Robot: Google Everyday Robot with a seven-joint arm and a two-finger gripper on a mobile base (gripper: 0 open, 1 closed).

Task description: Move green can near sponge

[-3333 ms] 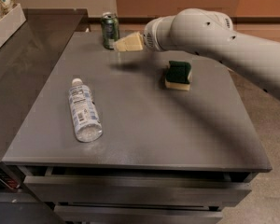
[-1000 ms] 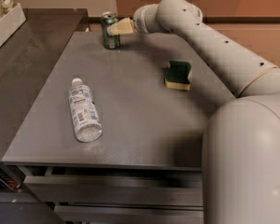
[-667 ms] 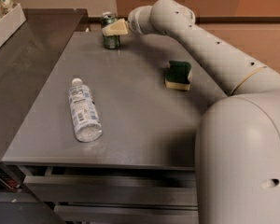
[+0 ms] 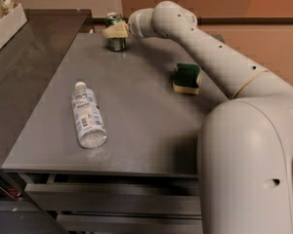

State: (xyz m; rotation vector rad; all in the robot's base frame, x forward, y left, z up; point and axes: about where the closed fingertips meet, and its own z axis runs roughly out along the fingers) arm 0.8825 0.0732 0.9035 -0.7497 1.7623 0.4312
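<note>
Presently: arm (image 4: 210, 52) stretched long across the table (image 4: 146, 126), from the bulky white shoulder (image 4: 249, 169) at near right up to the far edge. Upper link rises diagonally to the left, passing just right of the sponge (image 4: 186, 78); the rounded wrist section bends over and points left, roughly level with the tabletop. Gripper (image 4: 116, 30) is at the can (image 4: 116, 43), its cream-coloured tip lying across the can's upper half, so only the silver top and the lower green body show. Contact looks likely; whether the gripper is clamped on the can or merely set against it, cannot tell from here. Can stands upright on the table at the far edge, left of centre. Sponge lies flat on the right side of the table, green face up, yellow base showing at its near side, well apart from the can. A clear bottle (image 4: 88, 116) lies on its side at mid-left, cap toward the far edge, apart from both.
</note>
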